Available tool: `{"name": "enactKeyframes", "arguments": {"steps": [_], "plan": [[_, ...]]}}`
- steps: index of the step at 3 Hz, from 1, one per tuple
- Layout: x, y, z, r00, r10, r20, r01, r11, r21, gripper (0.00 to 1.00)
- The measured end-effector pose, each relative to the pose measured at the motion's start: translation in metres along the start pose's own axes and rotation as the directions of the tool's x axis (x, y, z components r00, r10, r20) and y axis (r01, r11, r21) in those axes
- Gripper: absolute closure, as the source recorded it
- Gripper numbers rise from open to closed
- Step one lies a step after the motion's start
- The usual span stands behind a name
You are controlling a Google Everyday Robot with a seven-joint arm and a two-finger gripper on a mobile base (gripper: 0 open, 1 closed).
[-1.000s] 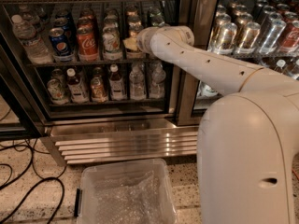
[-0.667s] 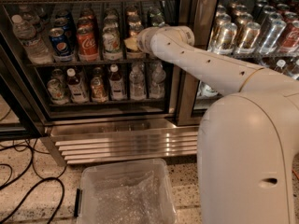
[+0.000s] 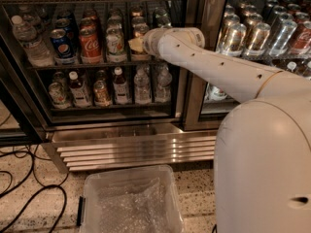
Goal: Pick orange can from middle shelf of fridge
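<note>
Hand (image 3: 145,42) at middle shelf (image 3: 73,66), seemingly against orange can (image 3: 134,46); grip hidden behind wrist, unclear.

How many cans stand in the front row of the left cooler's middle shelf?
4, left to right: blue, red, white-green, orange can at the pincer; the arm may hide more.

Robot arm (image 3: 209,64) cased in smooth white, dotted with small dark holes; thin tan seam ringed beside the rounded white body (image 3: 262,169); gripper (image 3: 138,45) located at the middle shelf (image 3: 73,66).
</note>
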State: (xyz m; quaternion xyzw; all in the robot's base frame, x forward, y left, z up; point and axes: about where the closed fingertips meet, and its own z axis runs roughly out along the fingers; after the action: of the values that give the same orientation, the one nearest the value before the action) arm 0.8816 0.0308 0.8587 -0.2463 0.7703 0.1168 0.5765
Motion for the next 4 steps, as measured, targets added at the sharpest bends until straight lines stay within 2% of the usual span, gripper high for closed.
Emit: {"name": "enactKeyframes", "arguments": {"steps": [4], "plan": [[-0.006,0.011,-0.021,0.998,0.055,0.005,-0.055,0.9984,-0.015,1.0]]}}
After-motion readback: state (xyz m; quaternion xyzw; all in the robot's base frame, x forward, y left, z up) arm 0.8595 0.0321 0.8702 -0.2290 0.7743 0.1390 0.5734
